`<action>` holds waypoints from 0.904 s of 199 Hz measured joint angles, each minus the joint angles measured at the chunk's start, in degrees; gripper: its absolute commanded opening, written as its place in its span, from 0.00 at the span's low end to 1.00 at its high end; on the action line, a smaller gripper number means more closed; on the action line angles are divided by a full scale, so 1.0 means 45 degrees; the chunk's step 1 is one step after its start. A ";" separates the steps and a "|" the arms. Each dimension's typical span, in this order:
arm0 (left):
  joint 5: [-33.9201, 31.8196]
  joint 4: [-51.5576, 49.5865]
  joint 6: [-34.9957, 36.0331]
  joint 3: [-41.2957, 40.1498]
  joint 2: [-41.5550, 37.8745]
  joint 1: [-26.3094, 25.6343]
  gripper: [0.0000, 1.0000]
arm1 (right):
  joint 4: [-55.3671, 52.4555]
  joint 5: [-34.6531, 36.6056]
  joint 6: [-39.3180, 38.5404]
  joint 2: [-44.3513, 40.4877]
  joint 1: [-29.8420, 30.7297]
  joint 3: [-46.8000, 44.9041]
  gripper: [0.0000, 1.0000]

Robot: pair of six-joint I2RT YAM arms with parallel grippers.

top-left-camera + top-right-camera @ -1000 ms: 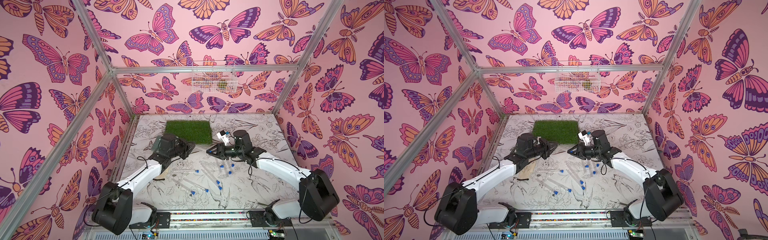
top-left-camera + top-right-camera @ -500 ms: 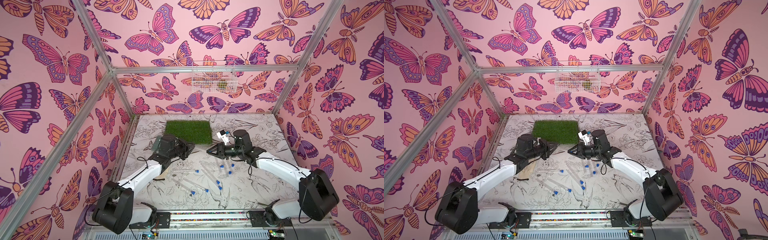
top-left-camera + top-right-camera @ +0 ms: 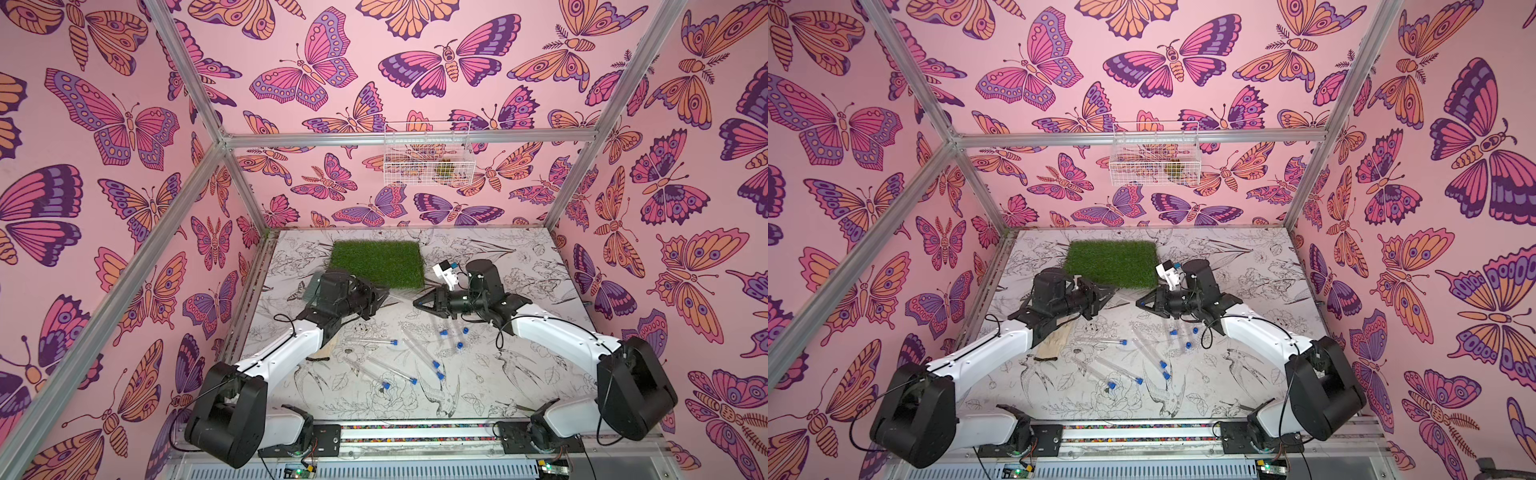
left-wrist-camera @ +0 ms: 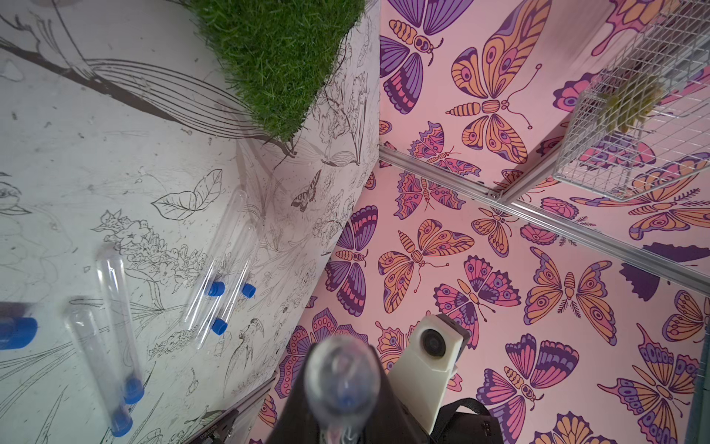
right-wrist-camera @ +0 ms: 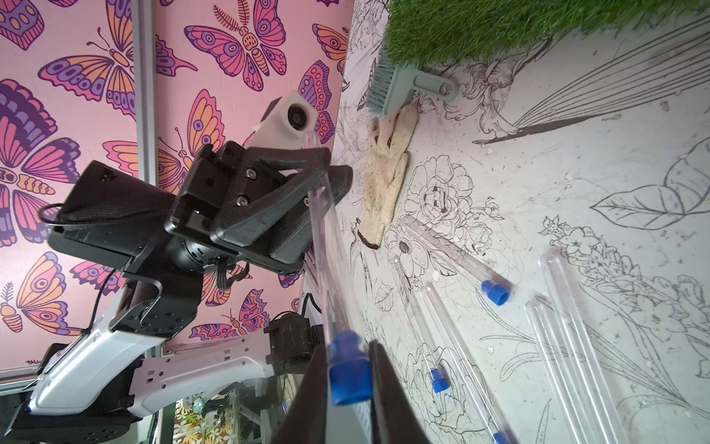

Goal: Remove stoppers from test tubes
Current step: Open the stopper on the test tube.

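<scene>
Step in hand: stopper pull-off. In the right wrist view, the left gripper [image 5: 322, 180], centre-left of frame, is clamped on a slim clear test tube [image 5: 326, 246]. The right gripper [image 5: 347, 355], lower centre, is closed on that tube's bright blue plug stopper [image 5: 349, 374]. Draw the right gripper straight back along the tube axis, adding a slight twist if the plug binds. Side load may slip or bend the tube. Hold the left clamp firm. Other stoppered tubes [image 3: 417, 347] lie on the sketch-printed table [image 3: 498, 386], centre of a top view.
</scene>
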 measured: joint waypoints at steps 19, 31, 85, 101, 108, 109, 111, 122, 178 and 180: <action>0.0034 0.0015 -0.0049 -0.0058 0.0000 0.0034 0.13 | -0.0010 0.0015 -0.0053 0.0000 0.0000 0.0000 0.19; 0.0053 0.0010 -0.0068 -0.0097 0.0000 0.0044 0.13 | -0.0097 0.0063 -0.0170 0.0000 0.0005 0.0000 0.19; 0.0117 0.0029 -0.0112 -0.0228 0.0000 0.0068 0.05 | -0.0486 0.0525 -0.0758 -0.0155 0.0131 0.0000 0.18; 0.0121 0.0131 -0.0141 -0.0257 -0.0005 0.0102 0.04 | -0.0452 0.0568 -0.0777 -0.0180 0.0141 0.0000 0.18; 0.0126 0.0175 -0.0146 -0.0277 -0.0005 0.0112 0.04 | -0.0418 0.0573 -0.0772 -0.0180 0.0141 0.0000 0.17; 0.0126 0.0175 -0.0155 -0.0277 -0.0005 0.0117 0.04 | -0.0408 0.0573 -0.0772 -0.0180 0.0141 -0.0005 0.17; 0.0126 0.0185 -0.0165 -0.0277 -0.0005 0.0117 0.04 | -0.0398 0.0573 -0.0772 -0.0180 0.0141 -0.0005 0.17; 0.0131 0.0214 -0.0180 -0.0287 -0.0005 0.0136 0.00 | -0.0306 0.0573 -0.0767 -0.0185 0.0141 -0.0039 0.17; 0.0549 0.0214 -0.0170 -0.0306 -0.0029 0.0306 0.00 | 0.0015 0.0568 -0.0874 -0.0364 0.0175 -0.0267 0.17; 0.0563 0.0214 -0.0165 -0.0306 -0.0029 0.0311 0.00 | 0.0015 0.0568 -0.0879 -0.0364 0.0175 -0.0267 0.17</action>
